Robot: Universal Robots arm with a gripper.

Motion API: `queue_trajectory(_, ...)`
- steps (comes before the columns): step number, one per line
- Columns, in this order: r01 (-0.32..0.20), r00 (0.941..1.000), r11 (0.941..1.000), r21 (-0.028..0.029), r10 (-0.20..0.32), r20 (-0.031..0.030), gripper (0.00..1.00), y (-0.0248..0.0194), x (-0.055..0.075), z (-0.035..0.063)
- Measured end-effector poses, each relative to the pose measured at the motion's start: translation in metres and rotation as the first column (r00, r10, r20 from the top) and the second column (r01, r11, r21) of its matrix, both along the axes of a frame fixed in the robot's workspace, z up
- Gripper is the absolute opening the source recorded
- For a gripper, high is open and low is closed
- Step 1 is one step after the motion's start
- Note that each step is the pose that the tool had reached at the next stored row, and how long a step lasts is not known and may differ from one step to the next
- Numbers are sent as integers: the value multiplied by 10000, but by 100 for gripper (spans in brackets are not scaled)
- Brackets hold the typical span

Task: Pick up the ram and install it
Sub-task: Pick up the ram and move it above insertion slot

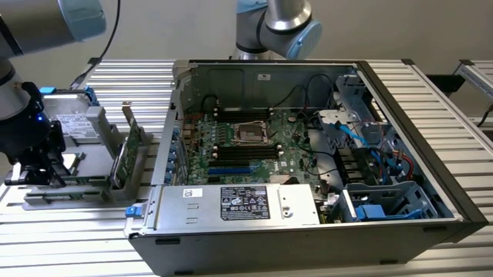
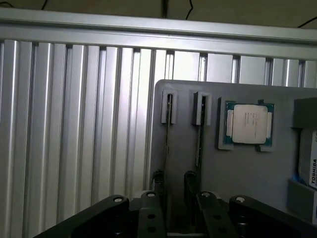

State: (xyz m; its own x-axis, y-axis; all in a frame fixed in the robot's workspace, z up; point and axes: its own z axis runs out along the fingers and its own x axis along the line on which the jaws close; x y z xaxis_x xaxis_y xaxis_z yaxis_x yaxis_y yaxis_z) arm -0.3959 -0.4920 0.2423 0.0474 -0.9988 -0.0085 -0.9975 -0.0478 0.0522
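In the wrist view, two thin ram sticks stand on edge in the slots of a grey holder plate (image 2: 237, 168). One ram (image 2: 168, 134) runs between my fingers; the other ram (image 2: 199, 139) lies just outside one of them. My gripper (image 2: 173, 181) is low over the plate, its dark fingertips (image 2: 157, 179) apart on either side of the first stick, with a gap to it on each side. In the exterior view my gripper (image 1: 34, 170) hangs over the grey holder (image 1: 66, 196) at the exterior view's left, beside the open computer case (image 1: 308, 173).
A bare processor (image 2: 249, 124) and a grey hard drive (image 2: 309, 166) sit on the same plate. An upright green expansion card (image 1: 127, 151) stands in the holder, at the end next to the case. A second arm (image 1: 277, 26) stands behind the case. The table (image 1: 69, 242) is ribbed aluminium.
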Motion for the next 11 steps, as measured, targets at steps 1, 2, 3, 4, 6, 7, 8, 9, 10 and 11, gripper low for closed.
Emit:
queue_trajectory(1, 0, 10000, 10000, 0, 0, 1, 31, -1, 0, -19)
queue_trajectory(2, 0, 10000, 10000, 0, 0, 0, 31, -2, 0, -35)
queue_trajectory(3, 0, 10000, 10000, 0, 0, 0, 31, -3, 0, -54)
queue_trajectory(4, -1, 10000, 10000, 0, 1, 0, 31, -5, 0, -72)
queue_trajectory(6, -1, 10000, 10000, 0, 1, 0, 31, -8, 0, -108)
queue_trajectory(7, -1, 10000, 10000, 0, 1, 0, 31, -10, 0, -128)
queue_trajectory(8, -2, 10000, 10000, -1, 2, -1, 31, -14, 1, -145)
queue_trajectory(9, -2, 10000, 10000, -1, 2, -1, 31, -19, 0, -163)
queue_trajectory(10, -1, 10000, 10000, -1, 1, -1, 31, -23, 0, -181)
queue_trajectory(11, -2, 10000, 10000, 0, 2, 0, 31, -26, 0, -199)
